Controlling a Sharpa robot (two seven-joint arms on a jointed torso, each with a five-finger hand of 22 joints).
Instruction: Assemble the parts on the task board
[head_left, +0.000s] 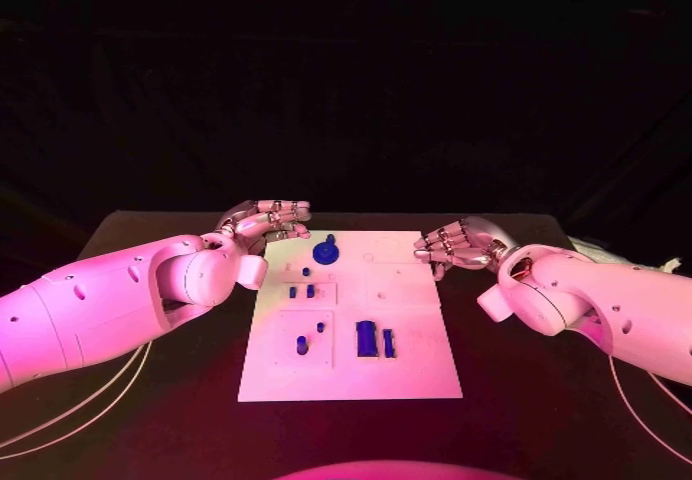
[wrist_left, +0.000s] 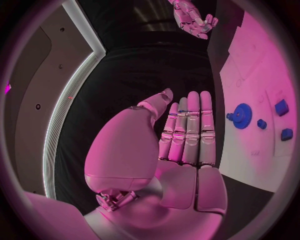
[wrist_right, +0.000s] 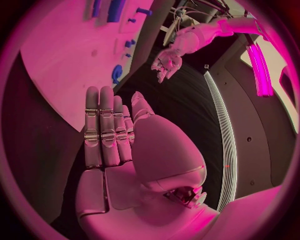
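Observation:
The white task board (head_left: 411, 375) lies in the middle of the black table. A blue gear (head_left: 326, 250) stands near its far edge, small blue pegs (head_left: 300, 292) sit in its middle left, and a taller blue block (head_left: 366, 338) with a thin piece (head_left: 388, 343) stands nearer me. My left hand (head_left: 267, 220) hovers at the board's far left corner, holding nothing, its fingers straight (wrist_left: 187, 130) and the gear (wrist_left: 241, 116) beside them. My right hand (head_left: 459, 243) hovers at the far right edge, also holding nothing, fingers stretched out (wrist_right: 106, 125) over the board (wrist_right: 56, 60).
Bare black table (head_left: 548, 400) lies either side of the board. White cables (head_left: 80, 405) run along the table's near left. Each wrist view shows the opposite hand across the board: the right hand (wrist_left: 194, 17) and the left hand (wrist_right: 165, 62).

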